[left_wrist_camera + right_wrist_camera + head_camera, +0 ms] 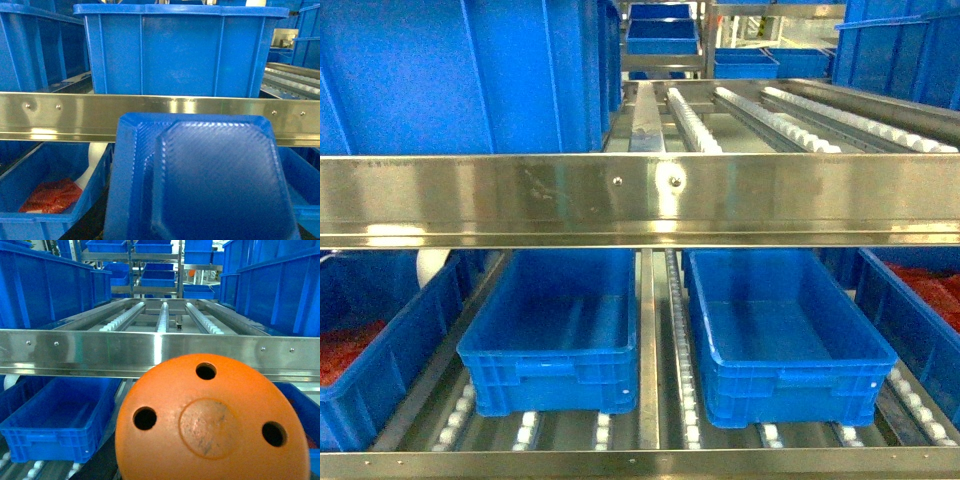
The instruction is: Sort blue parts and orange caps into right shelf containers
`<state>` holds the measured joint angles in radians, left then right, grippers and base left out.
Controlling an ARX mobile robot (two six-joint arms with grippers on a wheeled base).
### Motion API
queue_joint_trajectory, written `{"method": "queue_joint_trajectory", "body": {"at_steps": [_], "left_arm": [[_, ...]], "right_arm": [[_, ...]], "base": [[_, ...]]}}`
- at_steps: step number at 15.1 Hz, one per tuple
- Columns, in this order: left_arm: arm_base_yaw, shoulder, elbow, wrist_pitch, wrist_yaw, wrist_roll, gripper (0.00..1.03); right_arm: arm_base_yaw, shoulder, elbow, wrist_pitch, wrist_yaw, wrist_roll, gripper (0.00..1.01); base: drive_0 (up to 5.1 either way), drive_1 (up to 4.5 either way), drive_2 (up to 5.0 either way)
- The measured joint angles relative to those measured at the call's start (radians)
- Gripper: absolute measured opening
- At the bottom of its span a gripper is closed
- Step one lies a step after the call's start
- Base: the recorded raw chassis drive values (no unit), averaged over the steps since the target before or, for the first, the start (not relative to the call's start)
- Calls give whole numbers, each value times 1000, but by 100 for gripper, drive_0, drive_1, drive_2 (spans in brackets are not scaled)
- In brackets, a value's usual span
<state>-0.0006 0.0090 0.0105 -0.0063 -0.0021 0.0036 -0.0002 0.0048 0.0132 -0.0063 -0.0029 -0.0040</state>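
A blue part (pixel 210 180), a textured tray-like piece with chamfered corners, fills the lower half of the left wrist view. It hangs in front of the shelf rail in my left gripper and hides the jaws. An orange cap (pixel 212 420), domed with three holes, fills the right wrist view the same way and covers my right gripper's jaws. Two empty right shelf containers (pixel 555 375) (pixel 790 385) sit side by side on the lower shelf. Neither gripper shows in the head view.
A steel rail (pixel 640 195) crosses in front of the shelf between its levels. The outer crates (pixel 380 350) (pixel 920 320) hold red-orange pieces. A tall blue crate (pixel 460 70) stands on the upper level at left, beside roller tracks (pixel 695 125).
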Motion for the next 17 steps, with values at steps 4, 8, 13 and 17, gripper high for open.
{"method": "queue_joint_trajectory", "body": {"at_steps": [4, 8, 13, 17], "left_arm": [[0, 0, 0, 0, 0, 0, 43], [0, 0, 0, 2, 0, 0, 43], [0, 0, 0, 1, 1, 0, 43], [0, 0, 0, 0, 2, 0, 43]], "right_arm": [[0, 0, 0, 0, 0, 0, 45], [0, 0, 0, 2, 0, 0, 45], [0, 0, 0, 2, 3, 3, 45], [0, 0, 0, 0, 3, 4, 45]], "base": [[0, 0, 0], [0, 0, 0], [0, 0, 0], [0, 0, 0]]}}
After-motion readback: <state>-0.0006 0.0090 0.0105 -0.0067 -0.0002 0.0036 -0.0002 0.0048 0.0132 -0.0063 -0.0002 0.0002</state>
